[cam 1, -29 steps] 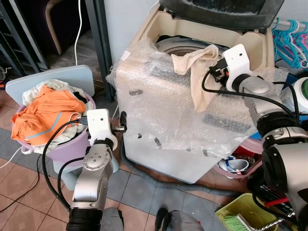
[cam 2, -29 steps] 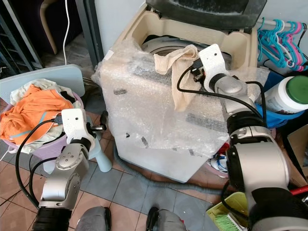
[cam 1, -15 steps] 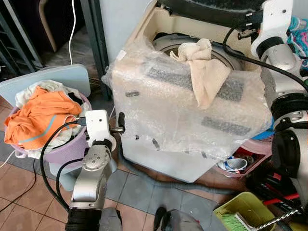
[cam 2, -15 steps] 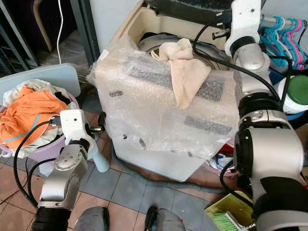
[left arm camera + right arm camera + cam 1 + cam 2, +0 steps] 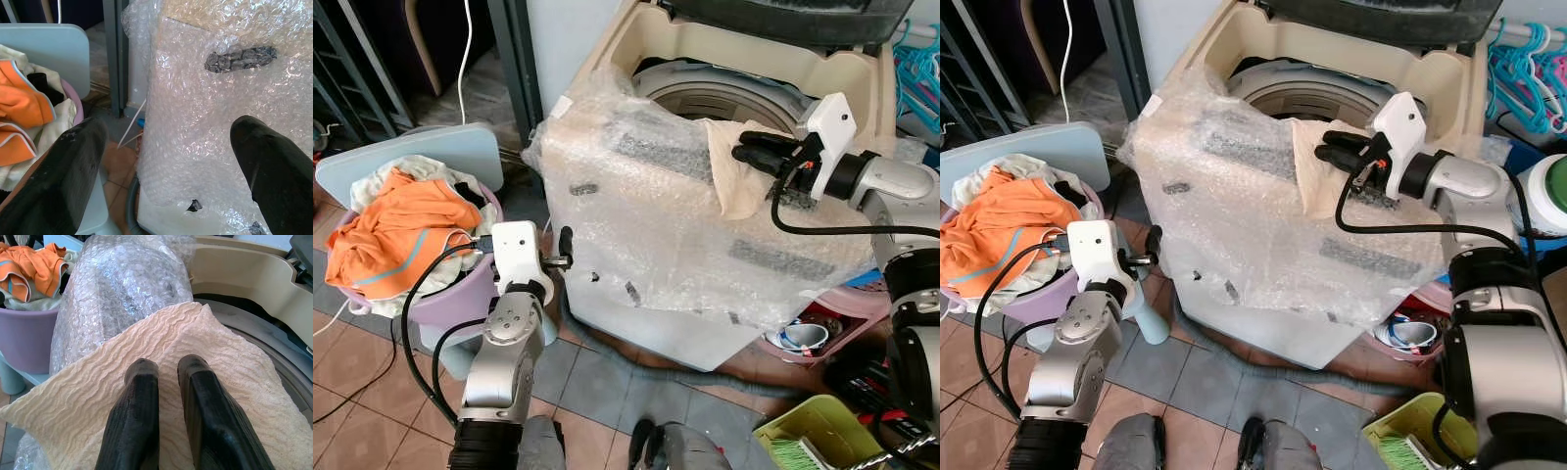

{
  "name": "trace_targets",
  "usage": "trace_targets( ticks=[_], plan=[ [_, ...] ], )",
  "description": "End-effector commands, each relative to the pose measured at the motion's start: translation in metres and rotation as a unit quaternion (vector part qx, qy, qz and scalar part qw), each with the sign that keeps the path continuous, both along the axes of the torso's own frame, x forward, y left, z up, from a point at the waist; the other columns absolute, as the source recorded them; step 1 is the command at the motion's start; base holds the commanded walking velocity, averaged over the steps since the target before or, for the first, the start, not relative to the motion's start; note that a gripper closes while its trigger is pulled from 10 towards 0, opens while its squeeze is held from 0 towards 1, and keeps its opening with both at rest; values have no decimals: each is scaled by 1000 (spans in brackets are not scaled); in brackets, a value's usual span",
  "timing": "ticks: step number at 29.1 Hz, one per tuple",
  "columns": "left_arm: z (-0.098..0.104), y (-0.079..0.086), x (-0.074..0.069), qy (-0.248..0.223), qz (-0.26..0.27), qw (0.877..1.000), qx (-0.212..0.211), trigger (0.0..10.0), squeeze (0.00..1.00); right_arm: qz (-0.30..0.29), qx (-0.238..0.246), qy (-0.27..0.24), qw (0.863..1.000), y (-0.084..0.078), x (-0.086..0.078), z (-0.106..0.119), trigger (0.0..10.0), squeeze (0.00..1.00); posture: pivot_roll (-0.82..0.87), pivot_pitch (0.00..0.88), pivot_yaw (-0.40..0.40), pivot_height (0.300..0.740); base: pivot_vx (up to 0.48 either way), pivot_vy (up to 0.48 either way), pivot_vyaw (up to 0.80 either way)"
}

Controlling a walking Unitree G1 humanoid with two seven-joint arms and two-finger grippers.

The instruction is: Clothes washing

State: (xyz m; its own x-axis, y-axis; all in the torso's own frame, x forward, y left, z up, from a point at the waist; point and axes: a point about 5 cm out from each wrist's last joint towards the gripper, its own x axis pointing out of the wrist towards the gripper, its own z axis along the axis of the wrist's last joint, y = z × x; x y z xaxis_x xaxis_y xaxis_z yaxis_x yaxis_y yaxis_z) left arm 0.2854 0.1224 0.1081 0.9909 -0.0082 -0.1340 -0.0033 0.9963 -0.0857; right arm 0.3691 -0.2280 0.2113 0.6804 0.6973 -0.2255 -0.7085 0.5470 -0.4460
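One cream cloth (image 5: 728, 176), bunched at the drum's edge half a second ago, now lies flattened under the right end effector's (image 5: 164, 374) nearly closed, empty fingers, undelivered; left end effector (image 5: 166, 161) spread.

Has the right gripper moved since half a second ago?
Yes. The right gripper has moved across from near the washer's lid to the cream cloth on the washer's front rim.
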Motion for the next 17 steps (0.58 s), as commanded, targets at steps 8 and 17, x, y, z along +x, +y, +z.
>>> trace_targets(
  ticks=[8,17],
  plan=[
    [-9,-4,-4,15,-8,1000,-2,10000,0,-195,-45,-117,973,-12,22,23,10000,0,40,52,-30,740,0,0,0],
    [-10,-3,-5,17,4,1000,-8,10000,0,-243,109,-238,934,-1,24,66,10000,0,46,52,-50,740,0,0,0]
  ],
)
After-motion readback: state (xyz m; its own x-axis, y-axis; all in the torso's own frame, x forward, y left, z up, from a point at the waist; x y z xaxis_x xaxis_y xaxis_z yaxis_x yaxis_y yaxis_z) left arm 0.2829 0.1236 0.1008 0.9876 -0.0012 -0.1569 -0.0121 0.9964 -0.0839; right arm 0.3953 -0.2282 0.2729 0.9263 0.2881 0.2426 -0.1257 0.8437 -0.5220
